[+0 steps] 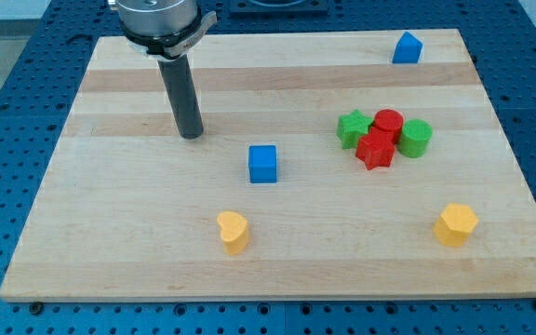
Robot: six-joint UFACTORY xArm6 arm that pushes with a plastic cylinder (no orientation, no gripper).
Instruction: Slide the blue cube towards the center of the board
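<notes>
One blue cube [262, 164] sits near the middle of the wooden board [110, 233], well apart from my tip [192, 136], which rests on the board up and toward the view's left of that cube, touching no block. My rod has no jaws to open or close.

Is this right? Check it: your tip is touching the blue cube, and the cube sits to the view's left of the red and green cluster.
Not quite. In the camera view, my tip stands clear of the blue cube, up and to the view's left of it, with bare board between. The cube does sit left of the red and green cluster.
</notes>
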